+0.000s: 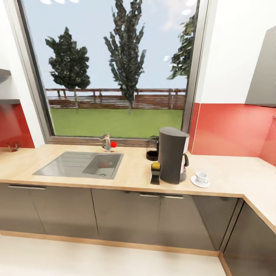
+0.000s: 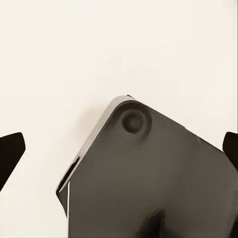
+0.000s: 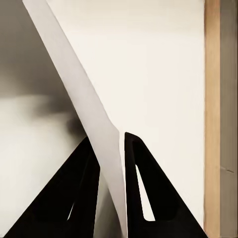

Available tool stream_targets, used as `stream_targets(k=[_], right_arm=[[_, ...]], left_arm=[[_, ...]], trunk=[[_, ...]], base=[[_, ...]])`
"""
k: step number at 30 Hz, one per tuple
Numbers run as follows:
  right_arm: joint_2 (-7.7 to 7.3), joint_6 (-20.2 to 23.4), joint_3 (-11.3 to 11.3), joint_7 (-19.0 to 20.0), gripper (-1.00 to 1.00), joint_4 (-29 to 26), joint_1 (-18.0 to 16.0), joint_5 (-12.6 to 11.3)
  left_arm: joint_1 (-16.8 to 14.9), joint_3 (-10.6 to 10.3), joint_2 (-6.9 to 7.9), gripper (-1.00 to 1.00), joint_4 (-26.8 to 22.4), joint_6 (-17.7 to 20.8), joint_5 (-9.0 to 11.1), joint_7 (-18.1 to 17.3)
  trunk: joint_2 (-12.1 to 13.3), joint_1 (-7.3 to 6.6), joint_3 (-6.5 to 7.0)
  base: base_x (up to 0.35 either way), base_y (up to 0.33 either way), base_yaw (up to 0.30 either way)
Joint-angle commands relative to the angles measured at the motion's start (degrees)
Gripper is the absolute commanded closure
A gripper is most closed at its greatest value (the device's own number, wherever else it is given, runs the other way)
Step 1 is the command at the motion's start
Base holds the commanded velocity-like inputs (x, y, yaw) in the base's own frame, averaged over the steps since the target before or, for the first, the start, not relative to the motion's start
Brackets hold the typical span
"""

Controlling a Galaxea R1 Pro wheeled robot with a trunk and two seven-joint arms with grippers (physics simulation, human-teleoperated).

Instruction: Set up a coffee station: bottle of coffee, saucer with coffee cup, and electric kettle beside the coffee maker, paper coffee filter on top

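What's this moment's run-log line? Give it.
left gripper open | right gripper shut on thin white sheet | bottle of coffee, electric kettle, coffee cup on saucer beside coffee maker

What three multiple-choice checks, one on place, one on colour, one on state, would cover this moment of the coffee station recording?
1. Where does the bottle of coffee stand?
A. In the sink
B. On the kitchen countertop, close against the coffee maker's sink-side flank
C. On the floor

2. What colour is the bottle's cap?
A. Gold-yellow
B. Blue
C. White

3. What is the right gripper doing?
A. Holding the electric kettle
B. Wide open with nothing in it
C. Closed on a thin white sheet

Answers:
1 B: in the head view the bottle sits on the worktop beside the coffee maker, on the side toward the sink.
2 A: the cap reads yellow above the dark body.
3 C: the right wrist view shows both fingers pinching the pale sheet edge-on.
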Motion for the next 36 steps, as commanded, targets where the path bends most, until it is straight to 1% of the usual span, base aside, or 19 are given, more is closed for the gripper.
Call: stream_targets(k=[1,13,18,21,24,28,30,31,32,33,34,35,36], right_arm=[[-0.02,-0.3,-0.4,0.4,1.00,0.2,-0.1,-0.1],[-0.02,-0.3,-0.4,0.4,1.00,0.2,-0.1,-0.1],[-0.02,-0.3,-0.4,0.4,1.00,0.2,0.0,-0.1],[0.05,-0.3,-0.4,0.4,1.00,0.2,0.0,-0.1],[0.16,-0.2,-0.4,0.3,1.00,0.2,0.0,0.0],[0.58,0.0,0.1,-1.4,1.00,0.1,-0.1,0.5],[2.08,2.0,1.3,-3.1,1.00,0.0,-0.1,2.3],[2.45,2.8,1.6,-3.5,1.00,-0.1,-0.1,2.9],[3.10,4.8,2.1,-4.0,1.00,-0.9,-0.1,3.9],[3.70,7.5,2.4,-4.4,1.00,-3.0,-0.2,4.7],[4.35,11.2,2.7,-4.7,1.00,-6.5,-0.2,5.2],[4.65,13.6,3.0,-4.8,1.00,-8.5,-0.2,5.5],[5.20,19.1,3.6,-4.8,1.00,-13.0,-0.2,6.3]], left_arm=[[0.1,0.1,-0.05,-1.00,-0.1,0.0,0.2,0.0],[0.1,0.1,-0.05,-1.00,-0.1,0.0,0.2,0.0],[0.1,0.1,-0.05,-1.00,-0.1,0.0,0.2,0.0],[0.1,0.1,-0.01,-1.00,-0.2,-0.2,0.2,0.0],[0.1,0.2,0.04,-1.00,-0.8,-0.2,0.8,0.1],[0.1,0.3,0.04,-1.00,-0.7,-0.1,1.1,0.1],[0.1,0.4,0.04,-1.00,-0.7,-0.1,1.2,0.1],[0.1,0.4,0.04,-1.00,-0.7,-0.1,1.2,0.1],[0.1,0.4,0.04,-1.00,-0.7,-0.1,1.3,0.1],[0.1,0.5,0.04,-1.00,-0.6,-0.1,1.3,0.1],[0.1,0.5,0.06,-1.00,-0.6,-0.1,1.3,0.1],[0.1,0.5,0.06,-1.00,-0.6,-0.1,1.3,0.1],[0.1,0.5,0.05,-1.00,-0.6,-0.1,1.2,0.1]], trunk=[[0.0,0.03,0.00],[0.0,0.03,0.00],[0.0,0.03,0.00],[0.0,0.03,0.00],[0.0,0.03,0.00],[0.0,0.03,0.00],[0.0,0.03,0.00],[0.0,0.03,0.00],[0.0,0.03,0.00],[0.0,0.03,0.00],[0.0,0.03,0.00],[0.0,0.03,0.00],[0.0,0.03,0.00]], base=[[0.135,-0.261,0.000],[0.121,-0.261,0.000],[0.031,-0.261,0.000],[0.000,-0.043,0.000],[0.000,-0.003,0.000],[0.000,0.000,0.000],[0.000,0.000,0.000],[0.000,0.000,0.000],[0.000,0.000,0.000],[0.000,0.000,0.000],[0.000,0.000,0.000],[0.000,0.000,0.000],[0.000,0.000,0.000]])
